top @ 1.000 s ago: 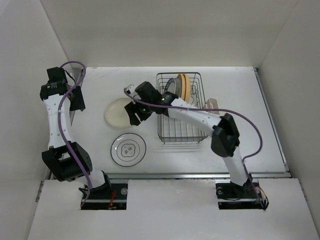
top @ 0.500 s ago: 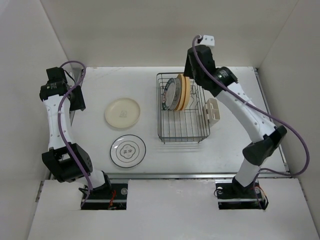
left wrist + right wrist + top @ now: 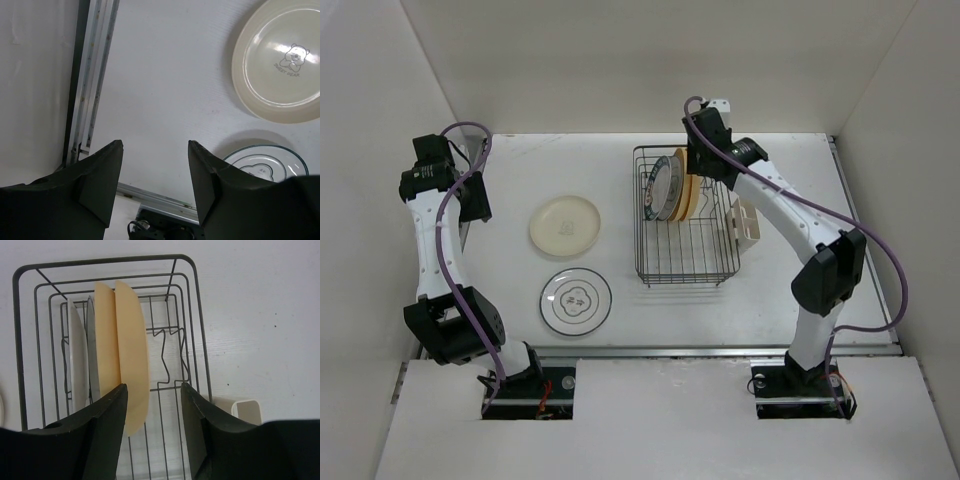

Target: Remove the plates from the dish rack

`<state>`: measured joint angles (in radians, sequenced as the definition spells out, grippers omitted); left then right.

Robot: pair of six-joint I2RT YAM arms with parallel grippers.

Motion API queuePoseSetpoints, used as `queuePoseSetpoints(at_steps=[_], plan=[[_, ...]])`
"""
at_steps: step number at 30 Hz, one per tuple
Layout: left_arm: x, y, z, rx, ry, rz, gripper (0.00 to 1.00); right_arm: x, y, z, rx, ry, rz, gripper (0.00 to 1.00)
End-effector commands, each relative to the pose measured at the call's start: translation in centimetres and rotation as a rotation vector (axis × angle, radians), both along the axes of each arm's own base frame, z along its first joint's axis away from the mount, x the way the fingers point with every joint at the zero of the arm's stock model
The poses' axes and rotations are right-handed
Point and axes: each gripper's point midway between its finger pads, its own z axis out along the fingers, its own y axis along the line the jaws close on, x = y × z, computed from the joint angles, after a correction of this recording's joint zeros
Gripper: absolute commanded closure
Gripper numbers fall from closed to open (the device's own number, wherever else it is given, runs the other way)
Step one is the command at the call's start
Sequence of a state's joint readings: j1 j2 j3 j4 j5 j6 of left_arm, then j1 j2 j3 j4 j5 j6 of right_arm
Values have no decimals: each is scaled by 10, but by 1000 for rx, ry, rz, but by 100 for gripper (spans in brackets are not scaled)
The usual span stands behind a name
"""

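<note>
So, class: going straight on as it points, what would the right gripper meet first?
Probably the rim of a yellow plate, standing on edge in line with the right gripper; depth is unclear.

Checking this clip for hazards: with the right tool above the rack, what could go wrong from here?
1. The yellow plates stand close against the other plates, so the right tool could knock several.
2. It could also snag the wires of the rack and drag it.

Four upright plates (image 3: 672, 186) stand in the dish rack's (image 3: 686, 262) far end. Left of it, on the table (image 3: 620, 165), one plate (image 3: 565, 225) lies behind another plate (image 3: 577, 299).
</note>
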<state>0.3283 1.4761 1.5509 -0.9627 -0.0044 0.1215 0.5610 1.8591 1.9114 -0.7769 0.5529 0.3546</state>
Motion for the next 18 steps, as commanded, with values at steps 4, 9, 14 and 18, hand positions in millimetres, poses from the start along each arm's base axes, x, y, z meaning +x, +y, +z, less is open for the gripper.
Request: queuePoseSetpoints(at_steps=[4, 9, 14, 18], plan=[[-7, -2, 6, 2, -9, 3, 48, 13, 15, -4, 40, -19, 49, 48], [-9, -1, 3, 7, 2, 8, 48, 14, 19, 0, 60, -37, 59, 48], [-9, -1, 3, 7, 2, 8, 48, 18, 19, -26, 23, 14, 51, 51], [-8, 1, 6, 17, -5, 13, 48, 22, 7, -38, -39, 23, -15, 54]])
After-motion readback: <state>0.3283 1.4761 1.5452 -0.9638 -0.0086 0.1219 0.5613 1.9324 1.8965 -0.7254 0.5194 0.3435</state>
